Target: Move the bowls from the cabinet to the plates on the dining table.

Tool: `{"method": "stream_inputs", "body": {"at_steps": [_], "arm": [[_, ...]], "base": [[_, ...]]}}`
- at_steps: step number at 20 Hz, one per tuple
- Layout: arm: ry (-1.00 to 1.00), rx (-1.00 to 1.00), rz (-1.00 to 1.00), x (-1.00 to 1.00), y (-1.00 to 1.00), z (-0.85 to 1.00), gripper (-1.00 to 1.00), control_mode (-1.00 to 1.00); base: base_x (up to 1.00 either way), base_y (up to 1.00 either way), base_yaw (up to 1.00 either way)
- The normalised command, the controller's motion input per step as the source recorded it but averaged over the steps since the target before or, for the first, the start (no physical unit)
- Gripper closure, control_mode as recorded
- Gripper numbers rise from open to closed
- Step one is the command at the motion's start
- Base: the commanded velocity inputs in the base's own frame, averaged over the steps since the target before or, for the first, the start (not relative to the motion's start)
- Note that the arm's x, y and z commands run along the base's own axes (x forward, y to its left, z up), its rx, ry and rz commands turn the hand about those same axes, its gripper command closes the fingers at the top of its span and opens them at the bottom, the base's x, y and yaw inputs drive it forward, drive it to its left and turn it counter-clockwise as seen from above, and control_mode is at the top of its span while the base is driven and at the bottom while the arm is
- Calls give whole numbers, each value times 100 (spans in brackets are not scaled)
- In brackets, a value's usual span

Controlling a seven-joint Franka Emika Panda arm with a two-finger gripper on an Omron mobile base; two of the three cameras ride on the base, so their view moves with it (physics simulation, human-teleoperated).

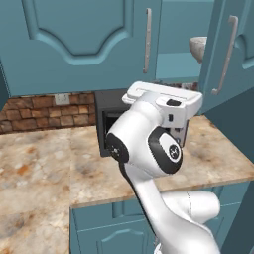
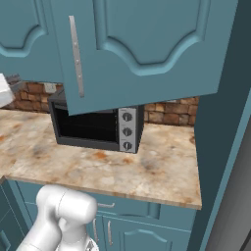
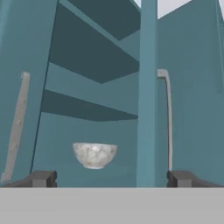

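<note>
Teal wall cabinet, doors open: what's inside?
One grey-white marbled bowl sits on a teal shelf of the tall teal cabinet, ahead of the open gripper. An open door edge hides part of the interior, so a second bowl can't be confirmed.

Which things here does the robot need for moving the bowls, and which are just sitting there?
Needed for the job:
- marbled bowl, on the shelf inside the open cabinet
- gripper, open, pointing at that bowl, not touching it

Just sitting there:
- black toaster oven on the stone counter
- brick wall behind it
</note>
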Motion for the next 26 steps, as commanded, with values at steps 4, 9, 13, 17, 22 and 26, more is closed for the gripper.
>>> {"method": "stream_inputs", "body": {"at_steps": [4, 9, 13, 17, 22, 26], "arm": [[2, 5, 0, 32, -18, 0, -100, -100], [2, 6, 0, 30, -25, 0, -100, -100], [3, 4, 0, 38, -18, 0, -100, -100], [1, 4, 0, 49, -8, -4, -100, -100], [0, 3, 0, 48, -9, -10, -100, -100], [0, 1, 0, 35, -21, -11, -100, -100]], "base": [[0, 0, 0], [0, 0, 0], [0, 0, 0], [0, 0, 0], [0, 0, 0], [0, 0, 0]]}}
